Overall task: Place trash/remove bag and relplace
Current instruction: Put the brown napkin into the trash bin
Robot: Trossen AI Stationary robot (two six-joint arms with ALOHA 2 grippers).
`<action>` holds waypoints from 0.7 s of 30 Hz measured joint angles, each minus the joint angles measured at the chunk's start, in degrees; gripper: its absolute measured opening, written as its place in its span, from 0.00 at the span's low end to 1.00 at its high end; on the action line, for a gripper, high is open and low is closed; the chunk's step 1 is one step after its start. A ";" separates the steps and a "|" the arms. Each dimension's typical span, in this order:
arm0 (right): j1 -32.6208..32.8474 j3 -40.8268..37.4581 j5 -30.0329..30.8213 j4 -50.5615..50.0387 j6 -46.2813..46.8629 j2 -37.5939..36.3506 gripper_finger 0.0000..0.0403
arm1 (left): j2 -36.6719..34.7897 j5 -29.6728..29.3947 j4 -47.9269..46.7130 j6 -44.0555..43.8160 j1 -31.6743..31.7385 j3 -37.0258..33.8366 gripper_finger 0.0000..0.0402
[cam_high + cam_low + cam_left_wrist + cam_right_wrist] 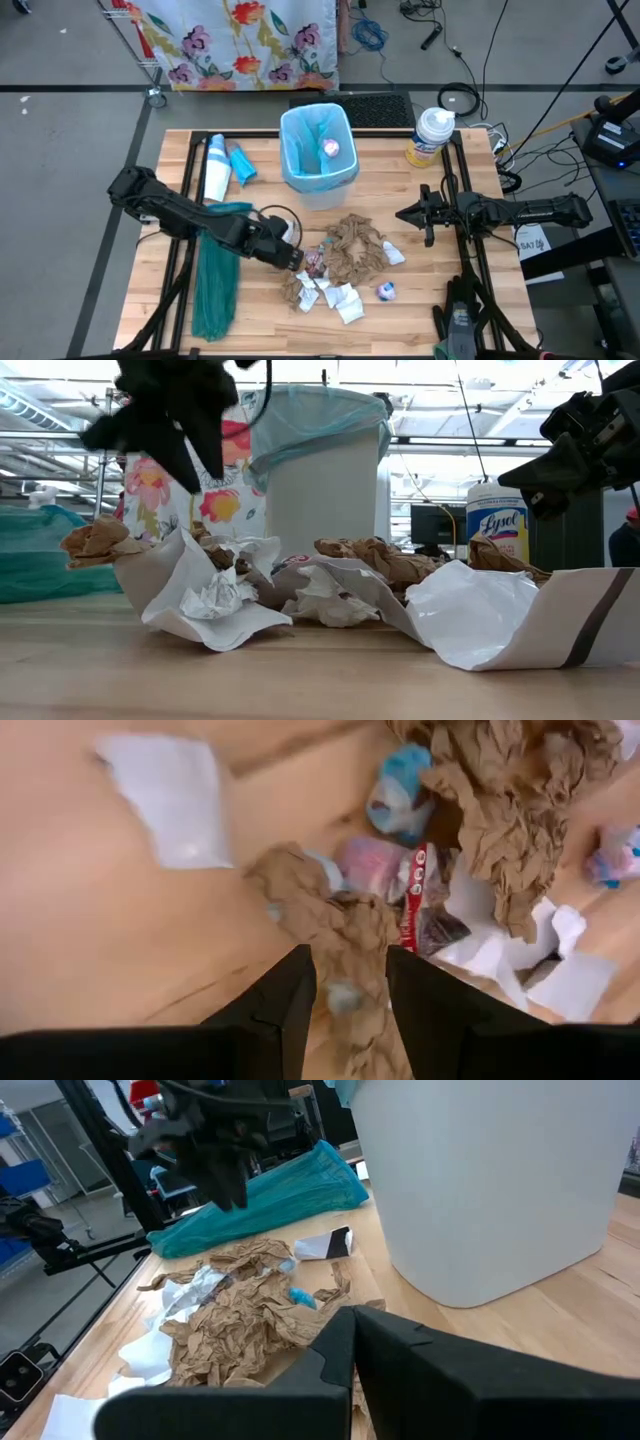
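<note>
The trash [345,265] lay loose in the middle of the table [500,310], in front of the white bin [320,150]: crumpled brown paper [520,810], white paper scraps [165,805], and small pink, blue and red bits among them. The left gripper [300,260] hung above the left edge of this pile. In the left wrist view its two dark fingers [275,1010] stood a little apart with a twist of brown paper [345,935] between them; they did not yet pinch it. A red-and-white wrapper [413,900] lay just beside that twist, its writing too small to read.

The bag [318,125], pale blue and crinkly, lined the bin, its edge folded over the rim, with a pink bit already inside. A darker teal bag [215,280] lay on the table under the left arm.

The right gripper [428,214] hung above the table to the right of the pile, well apart from it, its fingers closed on nothing.

A white wipes canister [497,525] behind the pile read "Lysol" on a blue and yellow label. A white and blue spray bottle [216,165] lay left of the bin; nothing on it could be read.
</note>
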 joint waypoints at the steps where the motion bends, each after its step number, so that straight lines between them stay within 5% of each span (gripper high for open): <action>1: -0.01 0.00 0.01 0.00 0.00 0.00 0.00 | 0.00 0.68 2.36 -0.29 0.45 -1.32 0.31; 21: -0.02 0.00 0.00 0.00 -0.01 0.00 0.00 | 4.07 6.10 15.54 -5.48 4.22 -11.46 0.30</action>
